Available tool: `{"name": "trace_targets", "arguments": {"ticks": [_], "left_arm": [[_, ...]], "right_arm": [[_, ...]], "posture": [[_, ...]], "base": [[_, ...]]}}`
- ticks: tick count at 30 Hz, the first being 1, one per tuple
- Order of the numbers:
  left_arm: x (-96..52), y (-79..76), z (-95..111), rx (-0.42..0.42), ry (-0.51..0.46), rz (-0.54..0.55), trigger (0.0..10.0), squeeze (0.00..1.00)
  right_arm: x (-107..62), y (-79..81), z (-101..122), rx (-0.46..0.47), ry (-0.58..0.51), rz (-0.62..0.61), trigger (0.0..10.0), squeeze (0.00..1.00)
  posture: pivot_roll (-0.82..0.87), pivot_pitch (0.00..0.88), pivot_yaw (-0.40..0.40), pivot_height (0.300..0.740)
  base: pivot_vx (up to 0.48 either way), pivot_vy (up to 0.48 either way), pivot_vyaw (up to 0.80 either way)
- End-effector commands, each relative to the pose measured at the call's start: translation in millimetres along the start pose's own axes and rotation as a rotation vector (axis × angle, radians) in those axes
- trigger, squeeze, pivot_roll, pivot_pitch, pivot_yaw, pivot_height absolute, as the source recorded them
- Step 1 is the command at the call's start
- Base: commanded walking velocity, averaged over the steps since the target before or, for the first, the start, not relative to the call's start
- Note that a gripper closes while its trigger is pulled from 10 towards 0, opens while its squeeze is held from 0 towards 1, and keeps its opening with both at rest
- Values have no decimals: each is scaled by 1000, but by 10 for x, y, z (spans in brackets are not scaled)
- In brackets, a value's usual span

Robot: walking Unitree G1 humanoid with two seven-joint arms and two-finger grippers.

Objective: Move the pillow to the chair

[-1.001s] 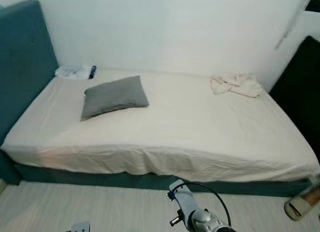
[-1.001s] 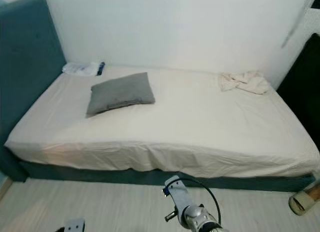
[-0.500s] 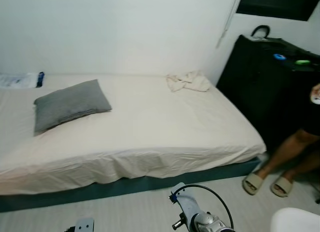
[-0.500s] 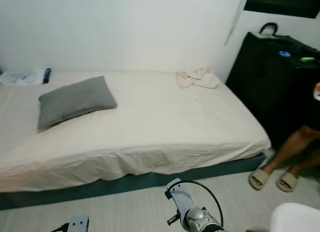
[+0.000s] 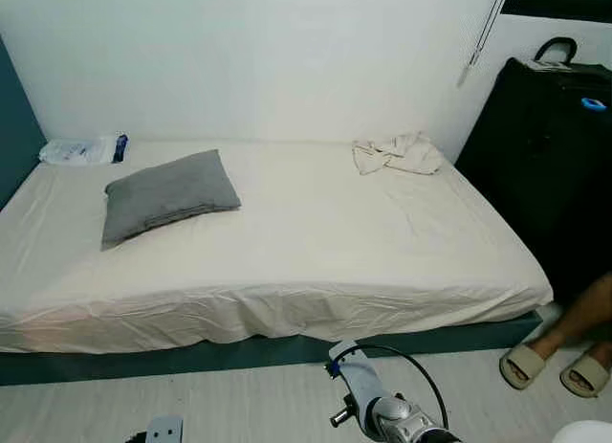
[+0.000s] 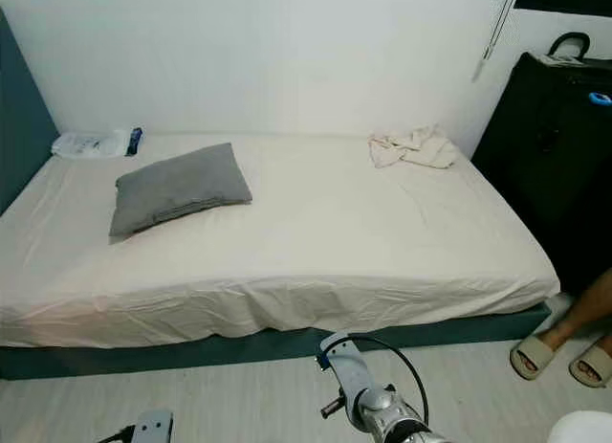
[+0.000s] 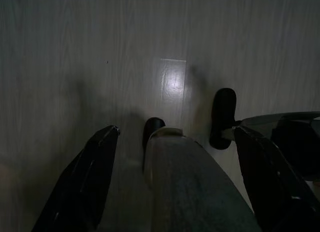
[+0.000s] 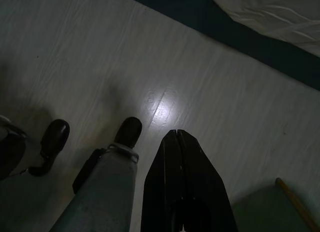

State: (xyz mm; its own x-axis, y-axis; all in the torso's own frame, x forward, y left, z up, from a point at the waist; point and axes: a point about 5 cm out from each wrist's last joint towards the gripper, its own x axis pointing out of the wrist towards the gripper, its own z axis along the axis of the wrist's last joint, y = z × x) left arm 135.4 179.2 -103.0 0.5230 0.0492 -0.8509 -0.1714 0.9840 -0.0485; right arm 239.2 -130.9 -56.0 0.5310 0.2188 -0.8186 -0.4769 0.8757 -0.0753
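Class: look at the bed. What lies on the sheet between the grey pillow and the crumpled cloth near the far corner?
Nothing: between the grey pillow and the crumpled cloth the sheet is bare, only lightly wrinkled, as both eye views show.

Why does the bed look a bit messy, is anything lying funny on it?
Yes. The gray pillow lies crooked out on the mattress, not at the head end of the bed. A crumpled cloth sits bunched by the wall, and a plastic packet lies in the far corner. Nothing looks spilled or broken.
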Motion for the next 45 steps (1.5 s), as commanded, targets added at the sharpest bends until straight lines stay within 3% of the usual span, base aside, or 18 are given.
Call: {"name": "trace_targets", "arguments": {"ticks": [1,8,38,45], "left_arm": [[-3,-29,-30,16,12,-17,10000,0],[12,-72,31,22,-6,-33,10000,0],[19,-77,86,-10,-33,-51,10000,0],[38,-88,198,-17,-67,-54,10000,0]], "right_arm": [[-4,-17,-9,18,-5,-7,10000,0],[-9,-35,-32,39,-4,-14,10000,0],[-7,-14,-34,17,-3,-1,10000,0],[-5,-5,-24,16,-10,3,10000,0]], "posture": [[5,4,-87,740],[-2,6,-83,740],[0,32,-78,740],[6,32,-80,740]], "base": [[0,0,0],[34,0,0],[289,0,0],[304,0,0]]}}
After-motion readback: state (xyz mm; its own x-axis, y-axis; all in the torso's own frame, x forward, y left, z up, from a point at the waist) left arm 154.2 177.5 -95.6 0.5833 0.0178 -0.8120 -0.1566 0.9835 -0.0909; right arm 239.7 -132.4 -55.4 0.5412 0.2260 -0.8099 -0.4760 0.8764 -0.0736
